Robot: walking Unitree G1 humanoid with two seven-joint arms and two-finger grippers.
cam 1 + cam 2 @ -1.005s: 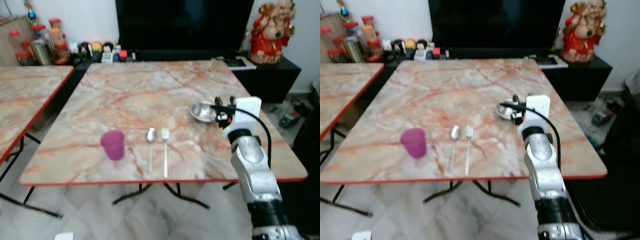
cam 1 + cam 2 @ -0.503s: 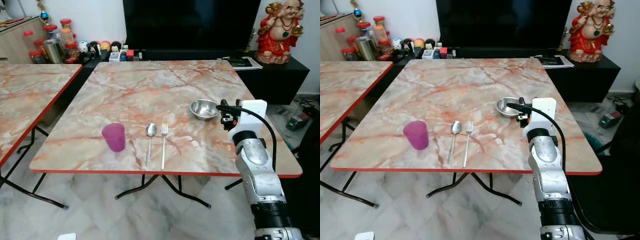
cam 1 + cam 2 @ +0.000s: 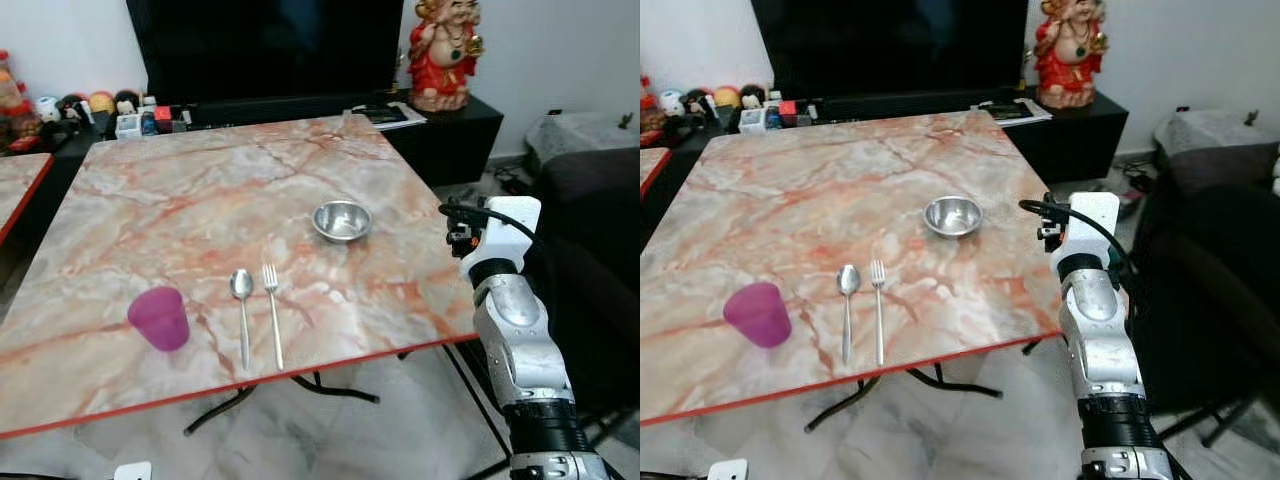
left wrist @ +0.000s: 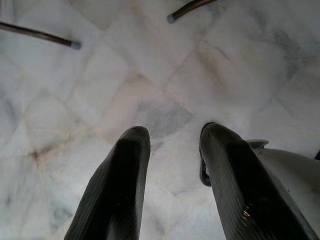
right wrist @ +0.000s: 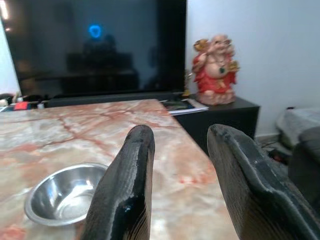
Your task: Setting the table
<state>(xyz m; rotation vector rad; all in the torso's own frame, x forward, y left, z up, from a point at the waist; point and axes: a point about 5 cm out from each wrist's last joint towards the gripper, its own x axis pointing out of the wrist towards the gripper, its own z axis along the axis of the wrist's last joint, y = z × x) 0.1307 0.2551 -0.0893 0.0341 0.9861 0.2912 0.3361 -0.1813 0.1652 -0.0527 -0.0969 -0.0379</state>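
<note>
Here, the marble-patterned desk (image 3: 200, 200) is seen with a steel bowl (image 3: 342, 220) set toward its right side, empty and upright. Nearer the front edge, a spoon (image 3: 242, 310) and a fork (image 3: 272, 312) are laid side by side, close but apart, handles pointed to the front, and a purple cup (image 3: 159, 318) is stood upright to their left. The right gripper (image 5: 180, 165) is held raised just off the desk's right edge, level with the bowl, its fingers (image 5: 125, 185) spread apart with nothing between them; the bowl is caught low in the right wrist view, beside one finger. The left gripper (image 4: 172, 170) is hung down over the pale tiled floor (image 4: 150, 75), fingers parted and empty. A dark television (image 3: 260, 45) is seen behind the desk, and a red and gold figurine (image 3: 443, 52) is stood on the black cabinet (image 3: 450, 130) to its right.
</note>
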